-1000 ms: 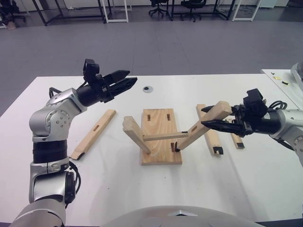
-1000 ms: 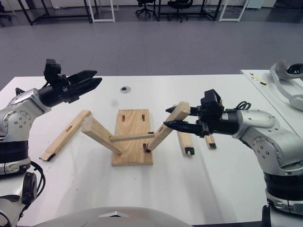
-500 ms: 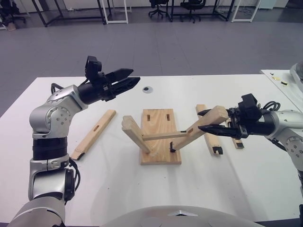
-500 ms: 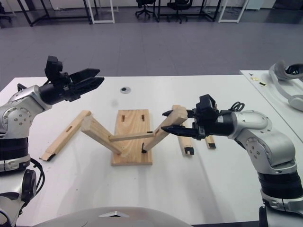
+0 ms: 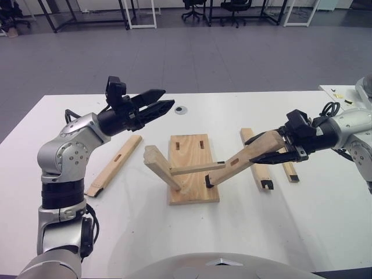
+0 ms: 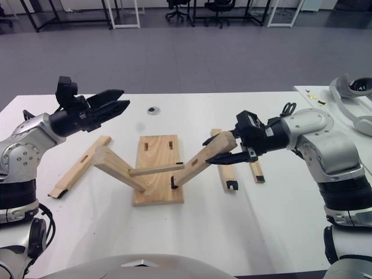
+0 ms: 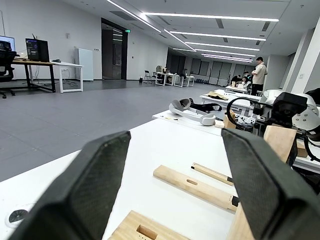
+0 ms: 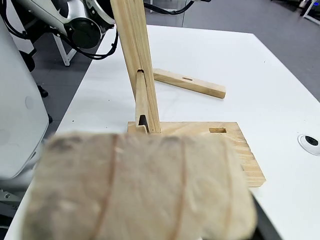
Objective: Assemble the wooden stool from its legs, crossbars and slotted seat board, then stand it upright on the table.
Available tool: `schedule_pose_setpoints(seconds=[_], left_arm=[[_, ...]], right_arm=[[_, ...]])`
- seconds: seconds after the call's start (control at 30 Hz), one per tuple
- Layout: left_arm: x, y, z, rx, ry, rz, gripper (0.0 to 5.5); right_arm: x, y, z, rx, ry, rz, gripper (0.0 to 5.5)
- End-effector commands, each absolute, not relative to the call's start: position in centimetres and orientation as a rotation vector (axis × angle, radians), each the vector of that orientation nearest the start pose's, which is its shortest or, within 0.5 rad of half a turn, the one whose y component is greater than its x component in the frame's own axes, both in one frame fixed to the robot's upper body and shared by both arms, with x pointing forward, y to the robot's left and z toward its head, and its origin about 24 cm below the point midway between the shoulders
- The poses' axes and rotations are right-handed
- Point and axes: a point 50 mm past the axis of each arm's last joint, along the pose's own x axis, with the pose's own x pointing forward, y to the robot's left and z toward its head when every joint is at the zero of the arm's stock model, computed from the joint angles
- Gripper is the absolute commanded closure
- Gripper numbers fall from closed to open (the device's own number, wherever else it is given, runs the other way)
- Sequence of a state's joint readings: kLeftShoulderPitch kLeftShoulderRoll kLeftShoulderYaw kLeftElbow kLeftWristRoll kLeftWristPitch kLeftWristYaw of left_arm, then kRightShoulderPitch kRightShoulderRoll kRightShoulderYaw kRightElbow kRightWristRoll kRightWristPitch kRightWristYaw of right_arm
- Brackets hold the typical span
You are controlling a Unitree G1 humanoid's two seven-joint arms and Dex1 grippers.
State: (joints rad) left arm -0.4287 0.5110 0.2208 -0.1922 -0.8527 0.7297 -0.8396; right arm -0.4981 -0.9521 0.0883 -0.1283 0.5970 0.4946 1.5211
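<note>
Parts of a wooden stool lie spread across a white table [image 5: 302, 232]. At far left, the left gripper [image 5: 168, 98] hangs above the tabletop, its dark fingers spread wide with nothing between them, pointing toward a round cable port [image 5: 182, 109]. Below it a loose leg [image 5: 115, 164] of pale wood lies flat, a slot cut in its upper face. At centre the seat board [image 5: 189, 156] lies flat on the table, with two rectangular slots near its far edge. A half-built frame stands on it. A tilted leg [image 5: 161, 166] leans to the left with its lower end on the board. A thin crossbar [image 5: 197, 169] runs from it to the held leg [image 5: 241, 160], which slants up to the right, its black-tipped foot close to the board's near right corner. The right gripper [image 6: 213, 150] clamps the upper end of the held leg, one finger on each side. Just to the right, a second loose leg [image 5: 263, 174] and a shorter bar [image 5: 289, 170] lie side by side on the table, their dark ends toward the near edge.
</note>
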Motion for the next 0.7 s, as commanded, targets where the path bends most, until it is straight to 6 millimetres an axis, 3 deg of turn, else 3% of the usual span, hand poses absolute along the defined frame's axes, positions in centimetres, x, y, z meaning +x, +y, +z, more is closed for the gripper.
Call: schedule_pose_setpoints(seconds=[0.03, 0.23, 0.5, 0.7], left_arm=[[27.1, 18.5, 19.0, -0.293, -0.091, -1.024, 2.16], [26.4, 18.3, 18.7, -0.314, -0.117, -0.945, 2.16], [26.0, 18.3, 18.4, -0.331, -0.132, -0.890, 2.16], [25.9, 18.3, 18.2, -0.340, -0.146, -0.859, 2.16]], right_arm=[[25.7, -19.6, 21.3, -0.450, 0.306, 1.662, 3.43], [26.1, -19.0, 21.8, -0.558, 0.346, 1.674, 3.43], [25.8, -18.3, 19.4, -0.610, 0.493, 1.695, 3.43], [26.5, -17.0, 20.1, -0.680, 0.521, 1.716, 3.43]])
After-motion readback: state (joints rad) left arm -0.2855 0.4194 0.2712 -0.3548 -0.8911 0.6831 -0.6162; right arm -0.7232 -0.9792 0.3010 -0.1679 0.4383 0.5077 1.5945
